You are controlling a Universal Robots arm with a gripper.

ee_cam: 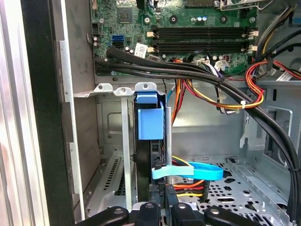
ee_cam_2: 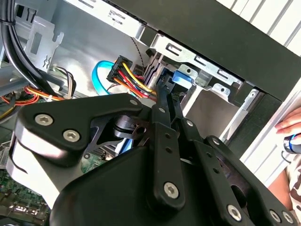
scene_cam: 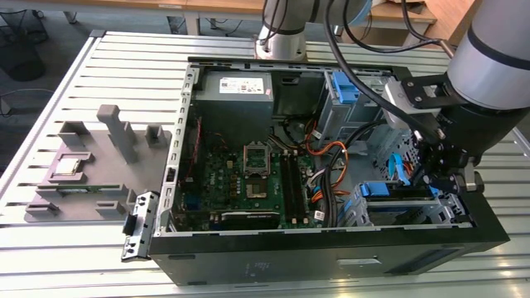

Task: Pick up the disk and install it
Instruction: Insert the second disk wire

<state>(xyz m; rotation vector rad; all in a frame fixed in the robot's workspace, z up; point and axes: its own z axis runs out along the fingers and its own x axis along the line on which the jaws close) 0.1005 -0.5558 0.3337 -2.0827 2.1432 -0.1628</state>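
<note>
An open black computer case [scene_cam: 331, 261] is laid on a slatted metal table [scene_cam: 99, 68]. A white label is seen on its grey power supply [scene_cam: 236, 87], though no writing can be read. The disk [ee_cam: 149, 123] is seated edge-up in the drive cage [scene_cam: 406, 208] – blue carrier visible. The gripper [ee_cam: 160, 207] holds its edge, jaws closed on the disk.

Slatted metal table [scene_cam: 99, 74], wooden desks [scene_cam: 215, 6] behind, grey floor [scene_cam: 58, 31], even light
</note>
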